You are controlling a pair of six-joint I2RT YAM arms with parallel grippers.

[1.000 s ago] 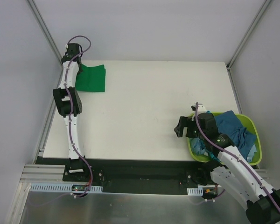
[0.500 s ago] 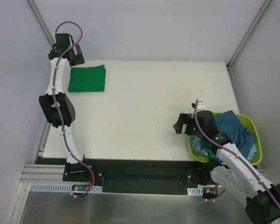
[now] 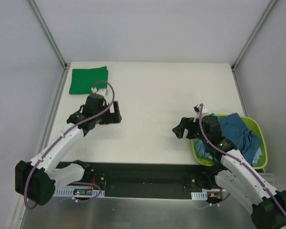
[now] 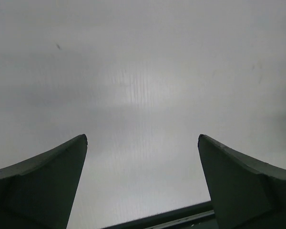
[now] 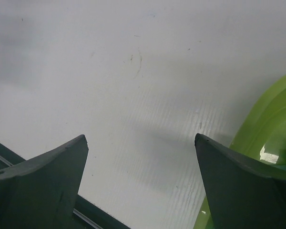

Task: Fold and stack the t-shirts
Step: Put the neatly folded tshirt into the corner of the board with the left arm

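Note:
A bright green t-shirt [image 3: 89, 81] lies folded flat at the far left corner of the white table [image 3: 152, 90]. My left gripper [image 3: 118, 114] hovers over bare table, nearer than the shirt and to its right. It is open, and in the left wrist view the left gripper [image 4: 143, 140] has only table between its fingers. Blue t-shirts [image 3: 237, 131] and a teal one [image 3: 203, 150] sit crumpled in the lime-green basket [image 3: 255, 125] at the right. My right gripper [image 3: 178, 128] is open just left of the basket; in its wrist view the right gripper [image 5: 140, 138] is empty.
The basket's rim [image 5: 269, 114] shows at the right edge of the right wrist view. The table's black near edge [image 5: 93, 217] runs under both grippers. Grey walls and metal frame posts [image 3: 47, 33] close in the table on three sides.
My left gripper opened and let go of the green shirt. The arm then swung back from the far left corner to the near left part of the table. The right gripper edged slightly left.

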